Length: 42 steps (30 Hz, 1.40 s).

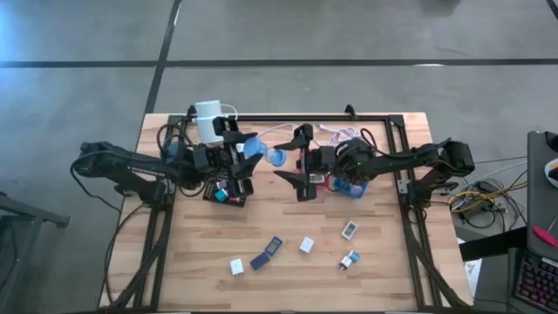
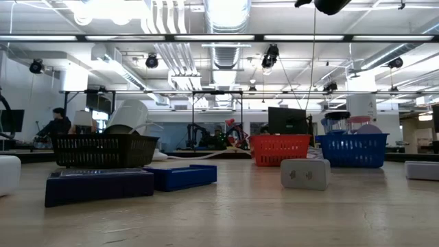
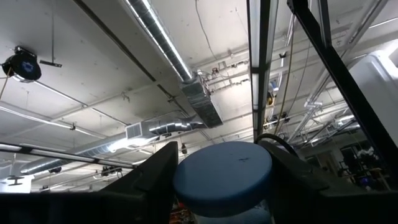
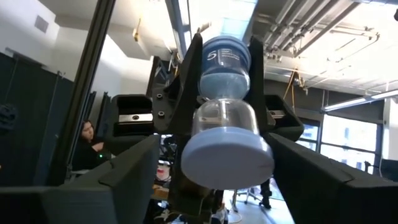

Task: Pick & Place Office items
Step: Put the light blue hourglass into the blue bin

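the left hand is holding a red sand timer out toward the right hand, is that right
Not quite. The sand timer is blue, not red, as the right wrist view shows. The rest holds: the left hand holds it out toward the right hand, whose fingers stand open on either side of it.

Bright, even light falls from ceiling strip lights (image 2: 219,38), which flare white in the low view. The table (image 1: 288,262) shows only soft shadows. In both wrist views the near parts are blurred and dark against glaring lamps.
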Motion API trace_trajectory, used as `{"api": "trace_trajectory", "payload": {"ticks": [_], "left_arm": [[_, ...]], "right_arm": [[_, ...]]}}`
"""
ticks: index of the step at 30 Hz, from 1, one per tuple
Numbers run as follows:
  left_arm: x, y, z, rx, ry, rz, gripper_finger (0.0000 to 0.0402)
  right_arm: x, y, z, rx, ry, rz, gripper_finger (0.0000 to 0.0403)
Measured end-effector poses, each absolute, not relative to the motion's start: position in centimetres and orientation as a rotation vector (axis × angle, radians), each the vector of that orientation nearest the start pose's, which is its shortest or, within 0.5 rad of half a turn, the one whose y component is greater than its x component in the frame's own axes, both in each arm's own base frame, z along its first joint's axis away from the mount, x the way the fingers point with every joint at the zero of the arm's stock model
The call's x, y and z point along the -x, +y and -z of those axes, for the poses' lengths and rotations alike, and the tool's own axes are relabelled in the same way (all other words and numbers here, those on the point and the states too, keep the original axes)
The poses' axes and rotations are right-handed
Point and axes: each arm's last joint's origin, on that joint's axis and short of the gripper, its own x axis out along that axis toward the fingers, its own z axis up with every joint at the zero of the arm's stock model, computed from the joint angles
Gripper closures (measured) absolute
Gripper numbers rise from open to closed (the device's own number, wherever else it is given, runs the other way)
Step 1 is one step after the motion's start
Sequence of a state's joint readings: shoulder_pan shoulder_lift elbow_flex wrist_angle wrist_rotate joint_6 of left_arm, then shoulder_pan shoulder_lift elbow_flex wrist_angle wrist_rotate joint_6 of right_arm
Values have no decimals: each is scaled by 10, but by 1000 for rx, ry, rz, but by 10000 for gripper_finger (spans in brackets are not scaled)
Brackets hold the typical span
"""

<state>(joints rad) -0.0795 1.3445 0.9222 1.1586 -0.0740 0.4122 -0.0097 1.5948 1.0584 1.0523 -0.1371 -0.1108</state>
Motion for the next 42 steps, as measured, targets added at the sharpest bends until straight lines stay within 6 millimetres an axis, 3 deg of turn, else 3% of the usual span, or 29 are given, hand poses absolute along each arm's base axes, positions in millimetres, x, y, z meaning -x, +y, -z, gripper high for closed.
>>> {"api": "trace_trajectory", "payload": {"ticks": [9, 17, 24, 29, 36, 42], "left_arm": [[-280, -20, -379, -337, -715, -140, 206], [-281, -20, -379, -325, -710, -134, 201], [-269, -26, -385, -315, -708, -105, 73], [-249, -28, -392, -284, -537, -68, 38], [-205, -24, -378, -154, -114, -51, 50], [-179, -22, -343, -74, -53, -37, 124]], "right_arm": [[-352, 1, -341, 165, -519, -91, 205], [-351, 0, -340, 159, -504, -93, 207], [-342, 1, -334, 166, -472, -94, 207], [-328, 0, -333, 179, -438, -65, 207], [-298, 0, -335, 200, -315, -66, 207], [-259, -1, -340, 201, -320, -61, 207]]}}
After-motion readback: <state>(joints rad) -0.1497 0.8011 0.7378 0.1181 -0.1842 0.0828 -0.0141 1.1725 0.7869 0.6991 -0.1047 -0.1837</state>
